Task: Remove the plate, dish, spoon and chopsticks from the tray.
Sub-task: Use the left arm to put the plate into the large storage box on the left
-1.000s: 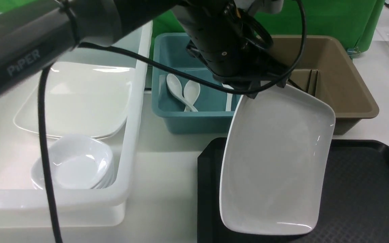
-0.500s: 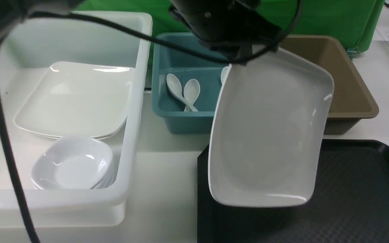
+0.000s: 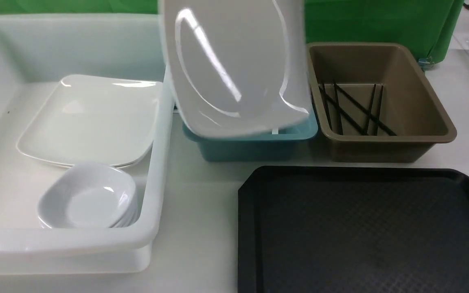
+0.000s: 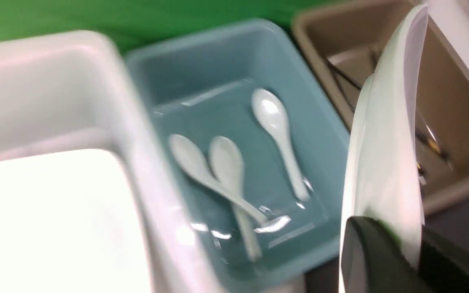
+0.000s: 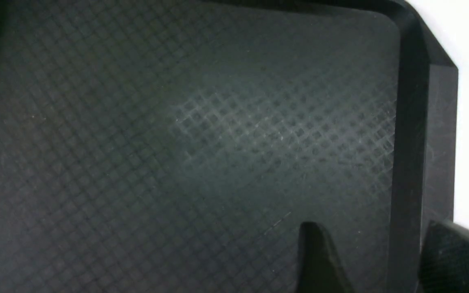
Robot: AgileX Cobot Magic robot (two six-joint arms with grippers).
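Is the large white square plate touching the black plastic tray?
Apart. Front view shows the plate up in front of the blue bin, a clear gap above the tray.

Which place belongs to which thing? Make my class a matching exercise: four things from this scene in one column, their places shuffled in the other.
Things
1. steeply tilted plate
2. spoons
3. chopsticks
4. small dishes

Places
A. in the blue bin
B. in the white tub
C. held in the air by the left gripper
D. in the brown bin

Pairs: 1-C, 2-A, 3-D, 4-B
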